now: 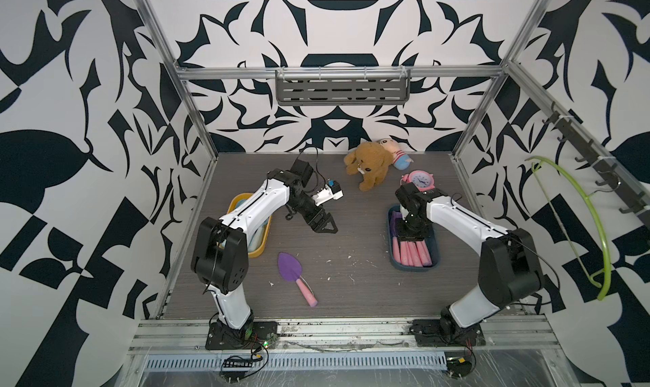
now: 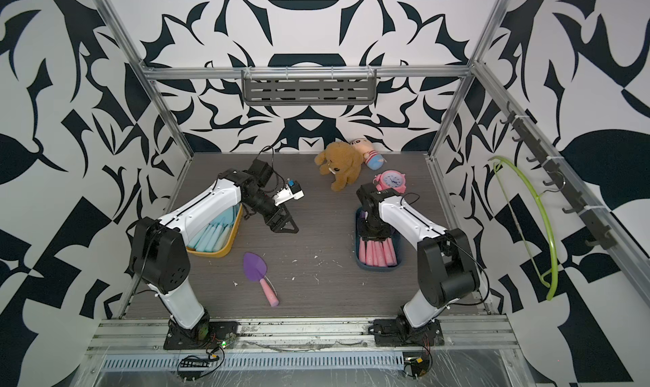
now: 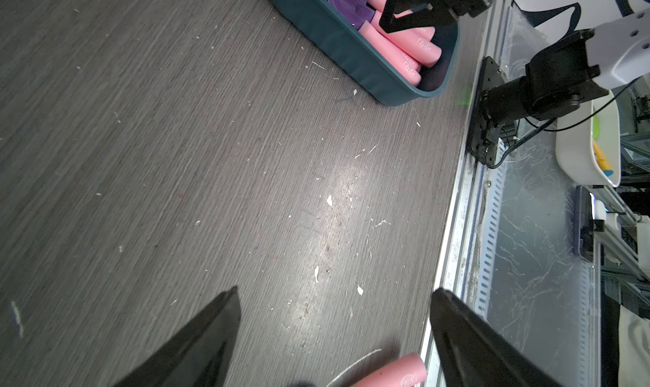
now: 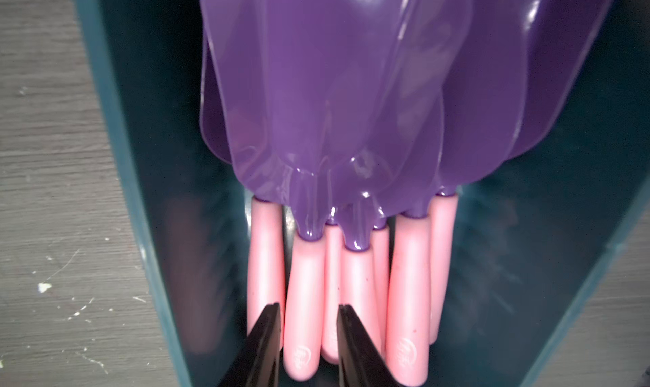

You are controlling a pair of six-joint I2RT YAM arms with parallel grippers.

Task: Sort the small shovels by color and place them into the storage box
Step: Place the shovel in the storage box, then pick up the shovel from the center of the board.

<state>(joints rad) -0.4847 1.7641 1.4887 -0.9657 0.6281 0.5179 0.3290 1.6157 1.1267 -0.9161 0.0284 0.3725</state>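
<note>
Left gripper (image 1: 327, 228) spread wide, empty, over table (image 1: 355, 272) | right gripper (image 4: 308, 308) narrow astride pink shovel handle (image 4: 302, 290) in teal box (image 4: 105, 121), grip unclear | purple shovel (image 1: 290, 267) loose on table

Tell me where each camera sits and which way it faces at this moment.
Top views: high at the front, looking down and back over the table; left arm and right arm show from the base.
Left wrist: low over the table, facing the teal box; open left fingers frame the view.
Right wrist: just above that box, looking in at purple shovels; right fingers flank a pink handle.
Shared: all views show the teal box.
</note>
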